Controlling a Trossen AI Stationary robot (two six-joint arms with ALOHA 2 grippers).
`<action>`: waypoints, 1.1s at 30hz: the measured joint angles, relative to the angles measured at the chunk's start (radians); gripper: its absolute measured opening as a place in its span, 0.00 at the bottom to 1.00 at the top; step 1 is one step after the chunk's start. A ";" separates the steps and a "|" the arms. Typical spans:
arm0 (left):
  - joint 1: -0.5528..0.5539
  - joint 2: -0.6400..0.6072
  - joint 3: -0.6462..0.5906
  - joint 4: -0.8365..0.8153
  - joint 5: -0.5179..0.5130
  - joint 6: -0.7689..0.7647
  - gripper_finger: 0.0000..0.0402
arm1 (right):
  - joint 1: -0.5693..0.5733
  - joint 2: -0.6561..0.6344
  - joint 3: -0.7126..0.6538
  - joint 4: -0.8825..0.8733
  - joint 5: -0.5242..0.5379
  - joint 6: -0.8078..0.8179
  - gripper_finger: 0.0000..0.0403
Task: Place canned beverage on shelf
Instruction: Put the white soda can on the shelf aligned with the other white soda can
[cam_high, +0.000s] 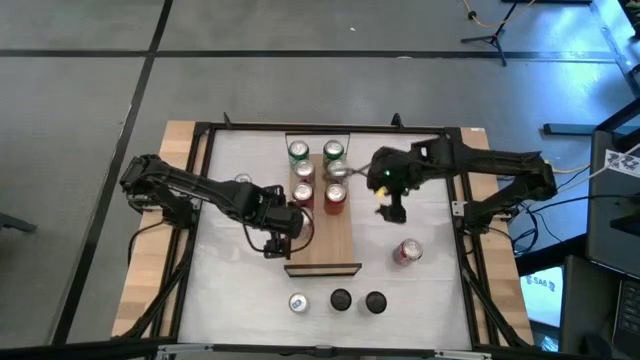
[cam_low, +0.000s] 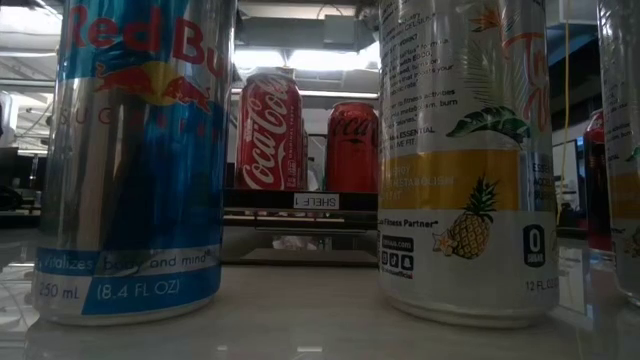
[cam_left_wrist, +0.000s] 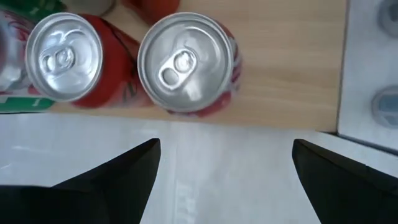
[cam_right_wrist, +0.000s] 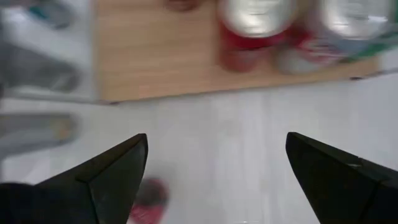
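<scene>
Six cans (cam_high: 317, 172) on shelf (cam_high: 335, 240); one red can (cam_high: 407, 251) standing right; three (cam_high: 340, 300) in front

Red cans (cam_high: 334, 197) and green cans (cam_high: 298, 152) on light-wood shelf (cam_high: 335, 240).

a white table (cam_high: 230, 280) with a black frame stands on grey floor (cam_high: 80, 150). a tripod's legs (cam_high: 490, 40) show far right, and cables (cam_high: 590, 210) trail at right.

From table height, the tall blue-and-silver energy drink can (cam_low: 135, 150) and the white pineapple-print can (cam_low: 465, 150) loom close, tops cut off, with the front edge of the light-wood plank shelf (cam_low: 290, 215) showing between them.
</scene>
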 joint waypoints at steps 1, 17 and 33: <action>-0.007 -0.010 0.000 -0.008 0.000 -0.003 0.88 | 0.022 0.000 0.011 -0.020 -0.015 0.008 0.94; -0.102 -0.049 0.000 -0.035 -0.099 -0.133 0.88 | 0.405 -0.002 0.030 -0.241 0.035 0.263 0.94; -0.119 -0.049 0.000 -0.003 -0.099 -0.195 0.88 | 0.511 -0.121 -0.236 -0.146 0.076 0.417 0.94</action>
